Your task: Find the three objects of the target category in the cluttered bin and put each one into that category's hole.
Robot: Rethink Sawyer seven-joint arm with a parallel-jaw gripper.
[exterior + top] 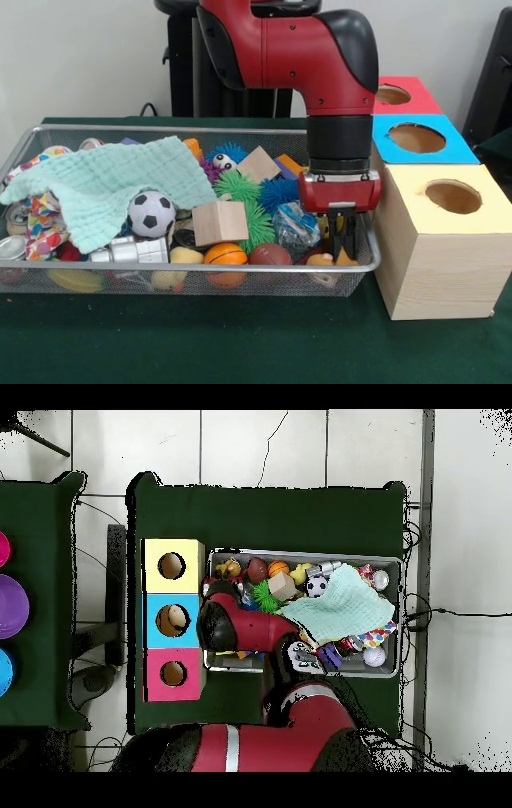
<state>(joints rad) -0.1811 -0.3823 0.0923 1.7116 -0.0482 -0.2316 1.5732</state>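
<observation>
One hand point(339, 226): down in bin's point(264, 274) corner, grip state can't tell.
Yellow box point(438, 256): just beside hand.
Cloth point(104, 186): bin's opp. end.

Bright, even indoor light, soft shadows; the overhead view seems slightly blurred

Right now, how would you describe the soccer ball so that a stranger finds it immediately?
Look in the wire mesh bin on the green table. At the lower edge of the pale green cloth lies the soccer ball, left of a wooden block. It alone is white with black patches.
</observation>
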